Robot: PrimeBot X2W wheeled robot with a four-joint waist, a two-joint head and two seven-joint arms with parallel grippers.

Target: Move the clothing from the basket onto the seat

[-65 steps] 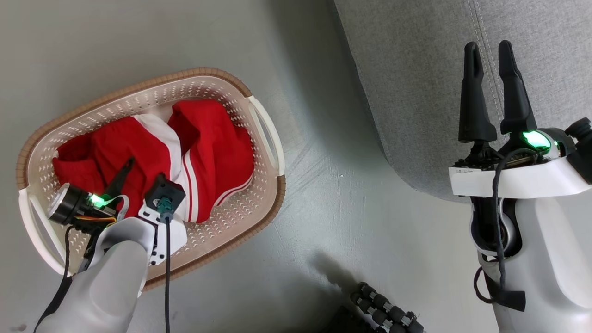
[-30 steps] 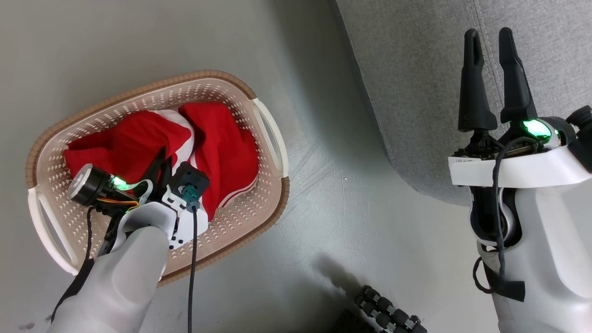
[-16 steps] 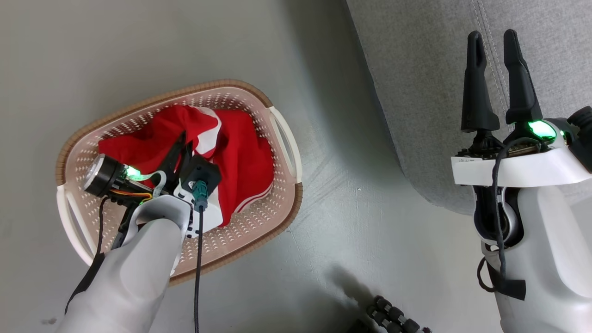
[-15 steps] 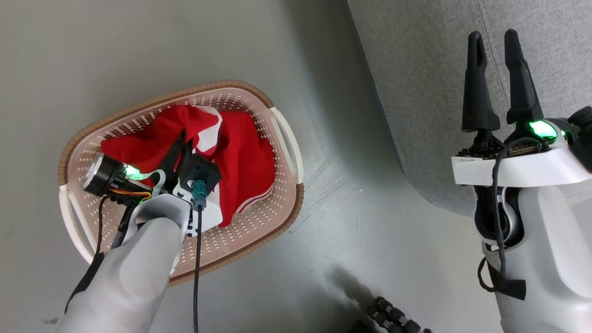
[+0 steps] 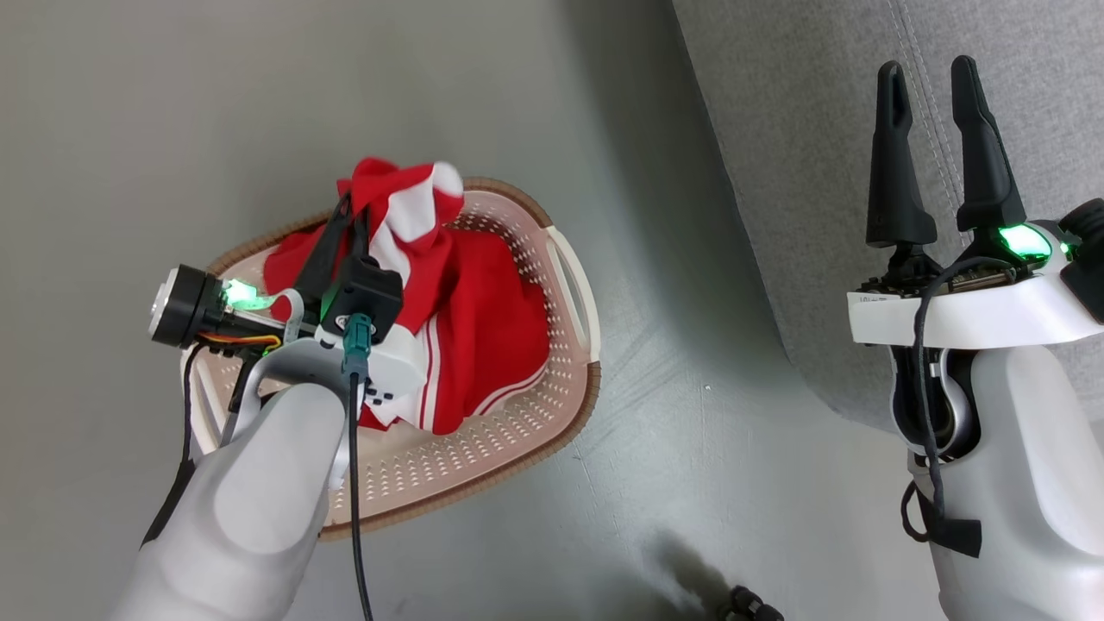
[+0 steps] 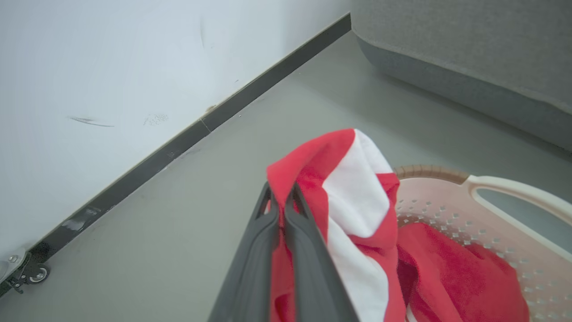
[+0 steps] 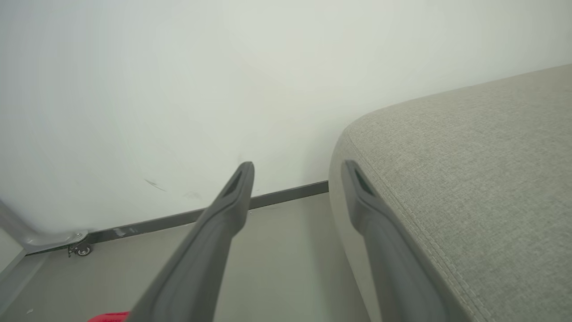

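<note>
The red and white clothing (image 5: 483, 319) (image 6: 357, 210) is partly lifted out of the cream basket (image 5: 517, 448) (image 6: 505, 188) on the floor. My left gripper (image 5: 352, 211) (image 6: 280, 199) is shut on a bunched fold of the clothing above the basket's far rim, and the rest of the fabric trails down into the basket. The grey seat (image 5: 819, 172) (image 7: 482, 170) fills the upper right. My right gripper (image 5: 927, 82) (image 7: 297, 172) is open and holds nothing, hovering at the seat's left edge.
A white wall (image 6: 111, 67) with a dark baseboard (image 6: 187, 129) runs beyond the basket. A small caster wheel (image 6: 33, 273) stands by the baseboard. Bare grey floor (image 5: 673, 448) lies between basket and seat.
My left gripper closed on the clothing and has risen, pulling a red and white fold up above the basket rim. The head camera has shifted, so the basket sits further right in view.
</note>
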